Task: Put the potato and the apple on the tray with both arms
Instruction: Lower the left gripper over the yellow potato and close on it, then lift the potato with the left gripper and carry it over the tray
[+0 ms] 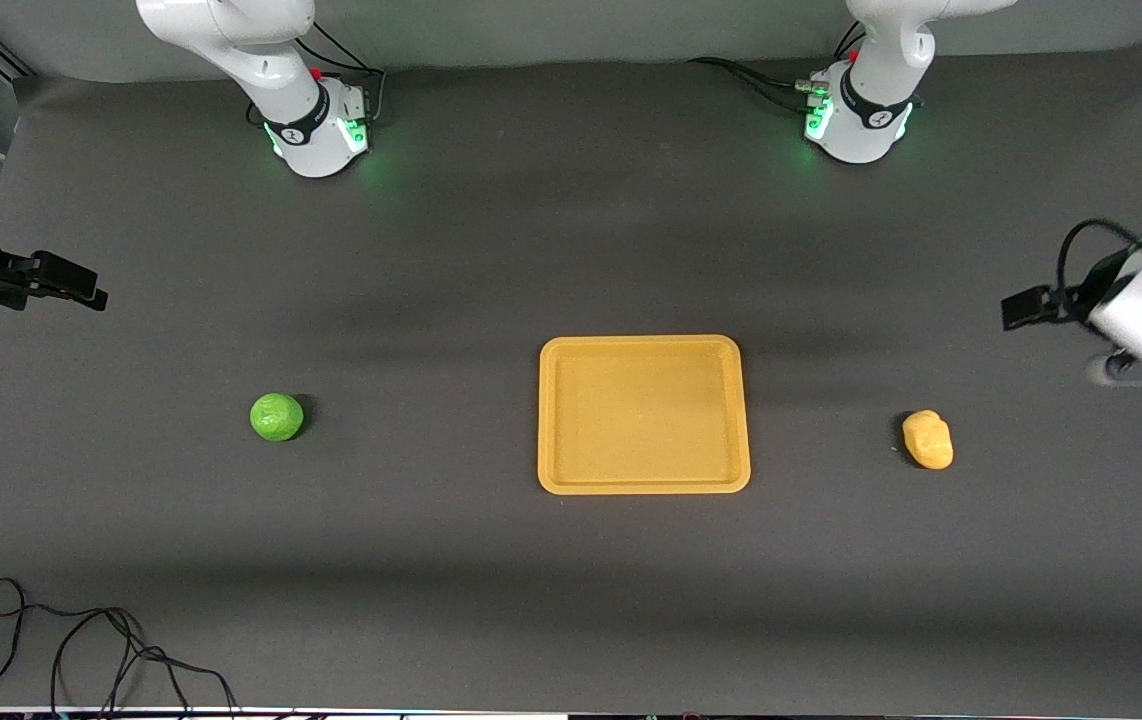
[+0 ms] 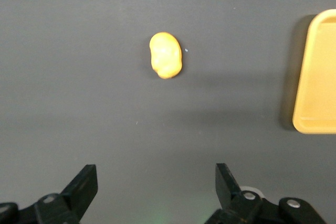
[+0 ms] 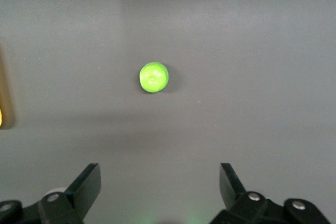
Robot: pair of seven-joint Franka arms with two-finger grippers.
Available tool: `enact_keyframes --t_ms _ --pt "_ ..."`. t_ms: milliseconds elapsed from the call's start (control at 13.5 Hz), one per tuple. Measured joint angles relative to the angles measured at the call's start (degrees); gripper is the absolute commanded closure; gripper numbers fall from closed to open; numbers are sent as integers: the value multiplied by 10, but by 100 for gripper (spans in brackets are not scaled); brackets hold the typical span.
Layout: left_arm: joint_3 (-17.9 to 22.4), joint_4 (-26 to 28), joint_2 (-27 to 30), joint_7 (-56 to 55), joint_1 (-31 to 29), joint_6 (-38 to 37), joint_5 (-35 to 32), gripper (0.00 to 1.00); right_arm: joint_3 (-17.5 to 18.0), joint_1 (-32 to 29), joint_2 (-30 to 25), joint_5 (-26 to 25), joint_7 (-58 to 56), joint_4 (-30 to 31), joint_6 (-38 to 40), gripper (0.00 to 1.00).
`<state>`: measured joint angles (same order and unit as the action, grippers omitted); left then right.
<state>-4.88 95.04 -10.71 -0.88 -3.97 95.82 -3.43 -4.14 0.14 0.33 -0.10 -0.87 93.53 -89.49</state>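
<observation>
While both pincers hang spread apart and empty, left pincer (image 2: 156, 190) above the potato (image 1: 928, 439), right pincer (image 3: 159, 187) above the apple (image 1: 277, 417), the empty tray (image 1: 643, 482) sits between on the counter (image 1: 571, 600). Glossy, rounded pieces could roll or squirt away from an off-centre pinch.

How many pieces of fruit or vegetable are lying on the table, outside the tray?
2. The apple lies toward the right arm's end of the table; the potato lies toward the left arm's end. The tray between them holds nothing.

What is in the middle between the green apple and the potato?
The tray, with nothing in it, lies between the apple and the potato in the front view.
</observation>
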Motion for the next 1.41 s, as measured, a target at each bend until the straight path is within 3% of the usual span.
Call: enact_keyframes --t_ms 446,743,1114,1189,1263,1411 --pt "3 38 -175 0 0 255 -5 0 0 0 0 0 0 0 1 0" --pt "5 105 -198 0 0 385 -5 1 0 0 0 0 0 0 1 0" --pt "7 120 -212 0 0 408 -5 2 0 0 0 0 0 0 2 0" --pt "8 122 -212 0 -1 407 -5 6 0 0 0 0 0 0 2 0" --pt "11 124 -212 0 -1 407 -5 17 0 0 0 0 0 0 2 0" --pt "14 126 -214 0 -2 407 -5 52 0 0 0 0 0 0 2 0"
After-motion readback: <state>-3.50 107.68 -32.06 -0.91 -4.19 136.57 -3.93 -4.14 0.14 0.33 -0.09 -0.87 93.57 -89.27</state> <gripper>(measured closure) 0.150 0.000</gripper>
